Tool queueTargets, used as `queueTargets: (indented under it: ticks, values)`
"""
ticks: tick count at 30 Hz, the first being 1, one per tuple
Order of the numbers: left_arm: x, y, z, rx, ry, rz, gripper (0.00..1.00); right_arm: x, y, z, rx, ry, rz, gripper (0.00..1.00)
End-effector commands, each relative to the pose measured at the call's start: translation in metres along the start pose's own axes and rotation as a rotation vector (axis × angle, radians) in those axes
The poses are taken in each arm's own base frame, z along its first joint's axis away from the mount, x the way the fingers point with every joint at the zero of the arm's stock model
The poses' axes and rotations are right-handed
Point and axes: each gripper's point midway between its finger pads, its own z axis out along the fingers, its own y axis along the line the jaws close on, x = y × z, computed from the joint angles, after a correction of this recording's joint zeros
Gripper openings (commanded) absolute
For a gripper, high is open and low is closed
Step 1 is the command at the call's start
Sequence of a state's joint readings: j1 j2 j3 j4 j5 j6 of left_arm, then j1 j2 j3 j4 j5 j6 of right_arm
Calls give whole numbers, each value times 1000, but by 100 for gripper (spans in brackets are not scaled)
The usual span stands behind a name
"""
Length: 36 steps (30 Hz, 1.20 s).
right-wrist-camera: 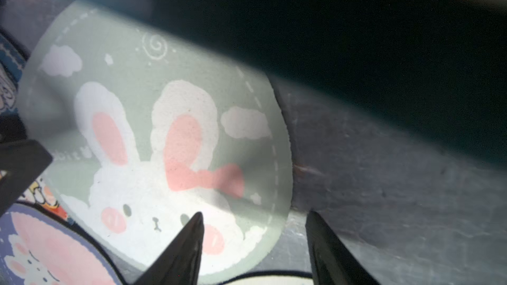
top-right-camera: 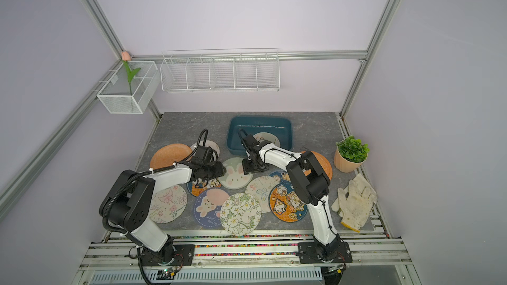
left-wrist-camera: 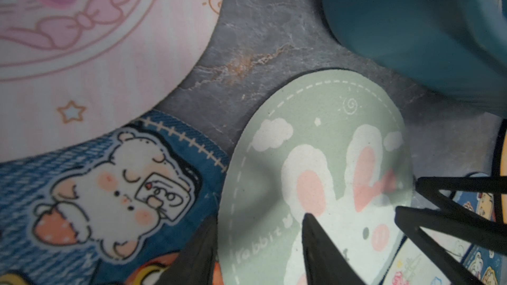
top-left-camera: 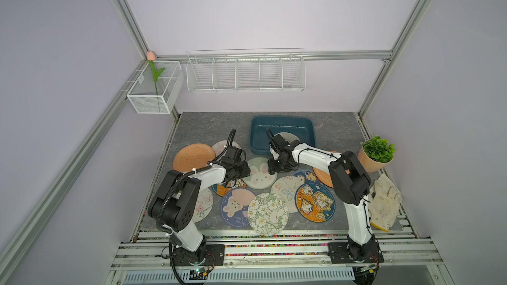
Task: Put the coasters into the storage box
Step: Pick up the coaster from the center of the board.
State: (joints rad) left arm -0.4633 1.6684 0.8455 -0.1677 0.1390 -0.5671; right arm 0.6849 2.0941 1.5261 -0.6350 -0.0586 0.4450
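The pale green rabbit coaster (top-left-camera: 260,173) is lying on the grey surface (left-wrist-camera: 247,37) and is being straddled at opposite edges by both pincers. It is lying just short of the storage box (top-left-camera: 282,118), which is standing beyond the right pincer (right-wrist-camera: 255,212) with a pale coaster (top-left-camera: 288,136) already lying inside. The right pincer is being held open with nothing gripped, one fingertip (right-wrist-camera: 192,237) being poised over the rabbit's face and the other past the mat's edge, over bare surface. The left pincer (left-wrist-camera: 259,215) is likewise being held open and empty. One of its fingers (left-wrist-camera: 321,239) is being set over the print and the other outside the edge, above the blue bear coaster (left-wrist-camera: 109,187) that is being overlapped there. The main risk is judged to be that one thin mat is being contested by two pincers. If both are closed, the mat is likely to be tugged or buckled, and the fingers, being brought so near each other, may be knocked together. Little edge is also being offered for pinching, so a fingertip may be skated across the print, or the bear coaster beneath the left pincer may be caught and dragged along. Further out from the pincers, the white-flower coaster (top-left-camera: 267,213) and its neighbours are lying overlapped, so any drag is likely to be passed on. During a carry, the box's flared rim ahead of the right pincer may be struck by a drooping edge.
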Motion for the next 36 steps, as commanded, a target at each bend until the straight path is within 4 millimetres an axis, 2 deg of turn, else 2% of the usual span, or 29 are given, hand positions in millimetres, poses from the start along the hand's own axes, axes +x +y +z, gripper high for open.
queueTargets:
  ticks: [1,7,15,19,23,28,36]
  values:
    - [15,-3,9,12,66,-2,50,24,3,14,-21,97,16,61]
    - [17,-8,11,25,75,0,50,27,17,18,-85,115,24,59]
    - [19,-11,12,26,76,2,49,25,15,16,-67,107,14,54]
    - [19,-11,11,25,71,4,42,24,16,16,-70,105,14,53]
    - [12,-14,6,26,51,4,24,24,15,15,-68,105,13,54]
    - [-3,-25,-12,42,6,10,1,18,17,1,-84,73,13,60]
    - [-31,-54,-62,102,-79,52,0,9,22,-37,-167,10,38,74]
